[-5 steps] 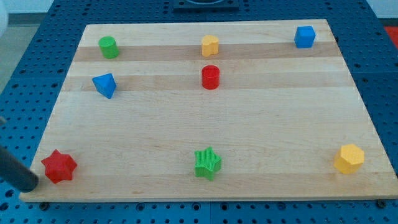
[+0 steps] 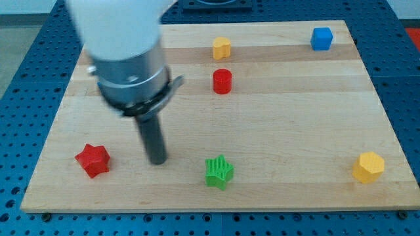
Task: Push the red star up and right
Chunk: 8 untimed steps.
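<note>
The red star (image 2: 92, 160) lies on the wooden board (image 2: 275, 124) near the view's bottom left. My tip (image 2: 157, 160) stands on the board to the right of the red star, about a block's width apart from it, and left of the green star (image 2: 218, 172). The arm's grey and white body (image 2: 125, 52) fills the view's upper left and hides the blocks behind it.
A red cylinder (image 2: 222, 81) sits at upper centre, a yellow block (image 2: 222, 48) above it. A blue cube (image 2: 321, 38) is at top right. A yellow hexagonal block (image 2: 368, 166) is at bottom right.
The red star has moved right and slightly up. The rod has swung from the board's bottom left corner to the star's right. The arm now covers the green cylinder and blue block.
</note>
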Each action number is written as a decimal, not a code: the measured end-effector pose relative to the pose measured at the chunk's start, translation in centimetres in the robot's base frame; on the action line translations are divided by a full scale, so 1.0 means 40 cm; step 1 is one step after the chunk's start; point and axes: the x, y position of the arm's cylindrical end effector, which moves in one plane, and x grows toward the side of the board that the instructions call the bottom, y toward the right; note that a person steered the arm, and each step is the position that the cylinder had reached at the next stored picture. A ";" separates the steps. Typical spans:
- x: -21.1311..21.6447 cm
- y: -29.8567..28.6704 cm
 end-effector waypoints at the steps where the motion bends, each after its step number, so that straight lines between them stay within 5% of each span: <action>1: 0.123 -0.125; 8: 0.048 -0.310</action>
